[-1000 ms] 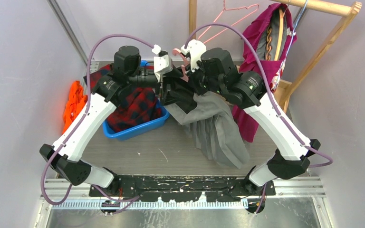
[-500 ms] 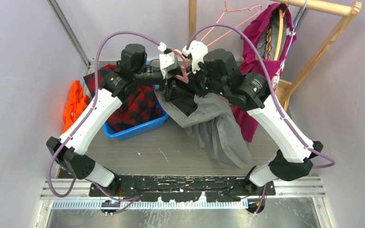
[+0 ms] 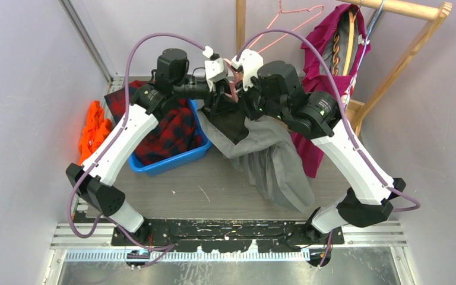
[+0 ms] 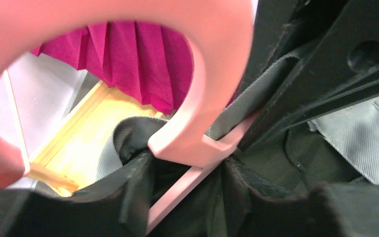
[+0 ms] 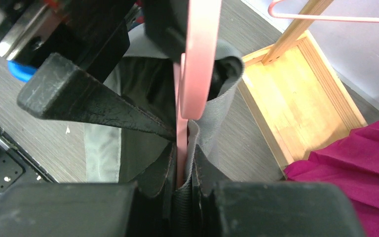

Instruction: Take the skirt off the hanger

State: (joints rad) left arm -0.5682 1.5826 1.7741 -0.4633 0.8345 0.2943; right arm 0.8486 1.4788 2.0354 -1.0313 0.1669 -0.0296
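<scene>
My right hand (image 3: pixel 241 98) is pressed tight on the pink hanger (image 5: pixel 198 59), a smooth, rounded plastic bar. The ribbed grey waistband of the skirt (image 3: pixel 276 163) is caught between its matte black fingers (image 5: pixel 256 207). My left hand (image 3: pixel 217 101) sits just beside it on the same bar. Its fingers stand a little apart around cloth and plastic, and I cannot tell whether they grip. The pleated skirt hangs down over the grey wood-grain desk (image 3: pixel 214 184), near a blue plastic bin (image 3: pixel 172 161) of red plaid cloth (image 3: pixel 175 127).
</scene>
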